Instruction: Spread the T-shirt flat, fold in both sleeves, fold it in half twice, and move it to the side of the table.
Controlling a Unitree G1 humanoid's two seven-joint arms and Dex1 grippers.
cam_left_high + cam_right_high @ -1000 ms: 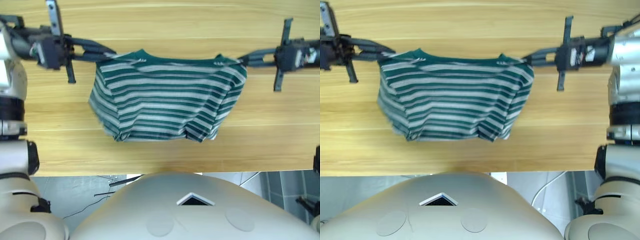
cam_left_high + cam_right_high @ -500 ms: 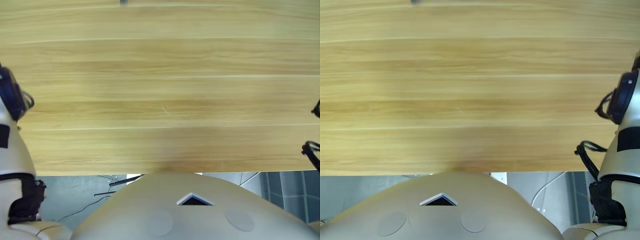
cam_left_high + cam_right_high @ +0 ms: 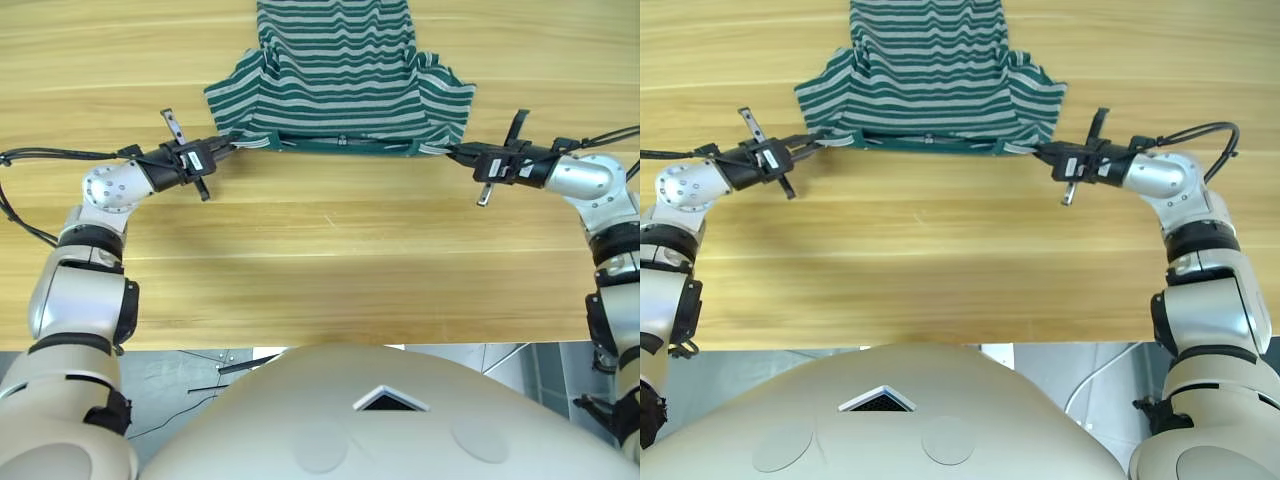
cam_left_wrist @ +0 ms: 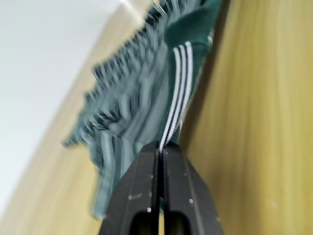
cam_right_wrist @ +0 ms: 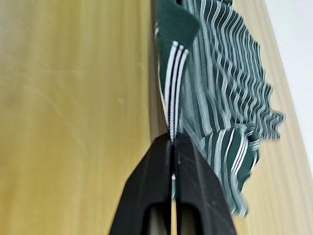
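Observation:
A green T-shirt (image 3: 340, 70) with white stripes lies on the wooden table (image 3: 330, 260), at the far middle, running out past the top of the view. Its dark green near edge is stretched between both grippers. My left gripper (image 3: 230, 143) is shut on that edge's left corner, and the left wrist view shows the pinched white-striped shoulder (image 4: 171, 117) rising from the closed fingertips (image 4: 146, 169). My right gripper (image 3: 452, 150) is shut on the right corner, where the shoulder (image 5: 171, 83) sits between its closed fingertips (image 5: 159, 161). Both arms are stretched low over the table.
The table's near edge (image 3: 330, 345) runs across the lower part of the view. Below it is grey floor with a cable (image 3: 215, 385). Sleeves bunch at the shirt's left (image 3: 235, 95) and right (image 3: 450, 95) sides.
One second ago the grippers held the shirt up, hanging in front of the camera. Half a second ago the table showed bare. Now the shirt lies at the far middle, still held by both grippers.

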